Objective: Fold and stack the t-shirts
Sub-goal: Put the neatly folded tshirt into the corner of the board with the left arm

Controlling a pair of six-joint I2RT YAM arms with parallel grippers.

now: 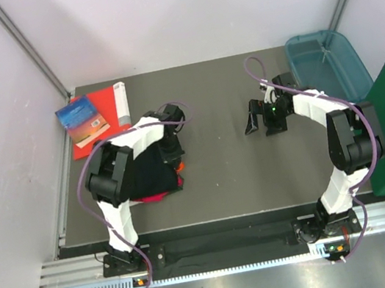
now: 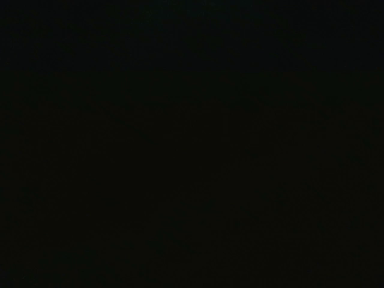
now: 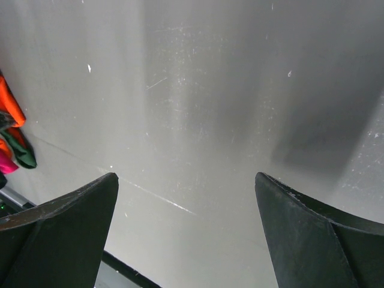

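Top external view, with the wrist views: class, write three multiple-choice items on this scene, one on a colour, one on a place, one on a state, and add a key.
1. What colour is the open plastic bin at the far right corner? A teal; B yellow; C white.
2. Where does the blue paperback book lie? A in the bin; B on the flat red sheet, far left; C under the right arm.
3. How do the right gripper's jaws stand? A shut on cloth; B wide apart over the bare dark grey table; C shut, empty.
Key: 1 A, its walls show teal; 2 B, red shows beside the book; 3 B, the right wrist view shows a wide gap between them.
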